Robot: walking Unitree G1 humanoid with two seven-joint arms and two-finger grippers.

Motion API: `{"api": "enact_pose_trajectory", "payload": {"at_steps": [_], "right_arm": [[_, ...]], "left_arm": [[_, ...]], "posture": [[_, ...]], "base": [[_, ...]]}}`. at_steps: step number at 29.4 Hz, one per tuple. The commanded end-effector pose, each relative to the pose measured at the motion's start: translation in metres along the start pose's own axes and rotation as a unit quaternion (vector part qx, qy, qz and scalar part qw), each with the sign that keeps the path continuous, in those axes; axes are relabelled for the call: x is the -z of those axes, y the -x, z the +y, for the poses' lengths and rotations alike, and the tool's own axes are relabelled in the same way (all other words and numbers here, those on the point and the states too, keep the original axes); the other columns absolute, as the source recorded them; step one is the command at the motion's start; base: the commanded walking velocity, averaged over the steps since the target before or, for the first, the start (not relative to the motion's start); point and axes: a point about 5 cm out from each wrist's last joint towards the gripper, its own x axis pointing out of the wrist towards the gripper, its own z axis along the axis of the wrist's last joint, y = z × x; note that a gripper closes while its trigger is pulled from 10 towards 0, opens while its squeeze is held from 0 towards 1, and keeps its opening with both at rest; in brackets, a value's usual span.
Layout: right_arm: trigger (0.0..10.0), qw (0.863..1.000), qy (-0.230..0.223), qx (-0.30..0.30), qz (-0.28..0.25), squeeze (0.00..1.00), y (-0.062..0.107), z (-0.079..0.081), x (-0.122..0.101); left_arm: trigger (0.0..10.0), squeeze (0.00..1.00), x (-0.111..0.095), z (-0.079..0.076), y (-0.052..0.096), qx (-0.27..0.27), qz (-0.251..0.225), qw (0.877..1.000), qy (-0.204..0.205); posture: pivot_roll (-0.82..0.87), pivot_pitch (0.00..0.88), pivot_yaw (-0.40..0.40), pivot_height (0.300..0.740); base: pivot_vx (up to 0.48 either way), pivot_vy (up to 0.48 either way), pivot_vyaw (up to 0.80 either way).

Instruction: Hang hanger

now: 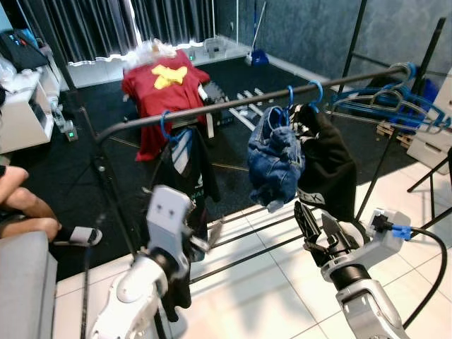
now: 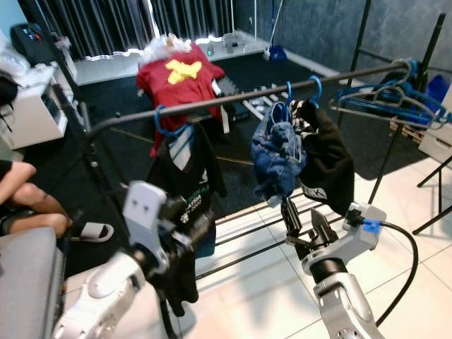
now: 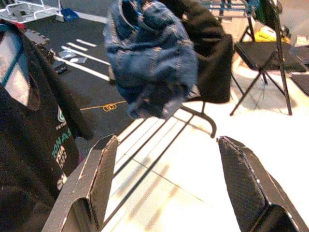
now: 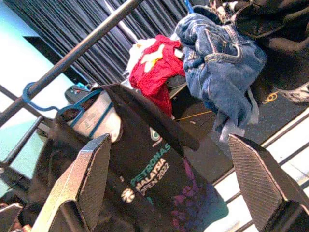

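A dark clothes rail [image 1: 233,102] runs across in front of me. A blue hanger [image 1: 167,127] at its left end carries a black printed T-shirt [image 1: 189,166]. Two more blue hangers [image 1: 302,93] hold a bunched denim garment [image 1: 275,159] and a black garment [image 1: 328,166]. Several empty blue hangers [image 1: 392,99] cluster at the rail's right end. My left gripper [image 3: 166,169] is open and empty, low beside the black T-shirt [image 3: 29,145]. My right gripper [image 1: 318,222] is open and empty just below the denim and black garments, with the T-shirt [image 4: 145,179] ahead of it.
A red T-shirt with a yellow print [image 1: 166,88] is draped behind the rail. A seated person's leg and sandalled foot [image 1: 42,219] are at the left. The rack's lower bars [image 1: 247,240] cross the white tiles. A black folding chair [image 3: 263,53] stands to the right.
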Motion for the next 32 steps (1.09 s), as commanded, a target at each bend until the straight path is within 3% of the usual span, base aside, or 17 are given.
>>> {"api": "enact_pose_trajectory", "payload": {"at_steps": [1, 9, 12, 16, 26, 32], "right_arm": [[10.0, 1.0, 0.008, -0.011, -0.002, 0.0, -0.004, 0.004, -0.001], [10.0, 0.999, 0.03, -0.022, -0.002, 0.0, -0.007, 0.007, -0.002], [10.0, 0.996, 0.073, -0.048, -0.001, 0.0, -0.012, 0.012, -0.003], [10.0, 0.994, 0.095, -0.058, 0.002, 0.0, -0.013, 0.014, -0.002], [10.0, 0.994, 0.095, -0.058, 0.002, 0.0, -0.013, 0.014, -0.001], [10.0, 0.996, 0.077, -0.054, -0.007, 0.0, -0.013, 0.012, 0.0]], "left_arm": [[10.0, 0.0, 0.009, -0.004, -0.008, 0.018, 0.017, 1.0, 0.017], [10.0, 0.0, 0.006, -0.011, -0.015, 0.024, 0.006, 0.999, 0.034], [10.0, 0.0, 0.006, -0.013, -0.023, 0.033, -0.006, 0.997, 0.063], [10.0, 0.0, 0.005, -0.014, -0.027, 0.037, -0.013, 0.997, 0.068], [10.0, 0.0, -0.015, -0.017, -0.044, 0.044, -0.059, 0.995, 0.069], [10.0, 0.0, -0.032, -0.011, -0.059, 0.04, -0.091, 0.993, 0.066]], "posture": [[-0.16, 0.0, 0.056, 0.74], [-0.16, 0.0, 0.056, 0.74], [-0.16, 0.0, 0.054, 0.74], [-0.17, 0.0, 0.053, 0.74], [-0.18, 0.0, 0.048, 0.74], [-0.18, 0.0, 0.05, 0.74]], "base": [[0.0, -0.416, 0.0], [0.0, -0.416, 0.0], [0.0, -0.424, 0.25], [0.0, -0.424, 0.76], [0.0, -0.424, 0.75], [0.0, -0.424, 0.0]]}}
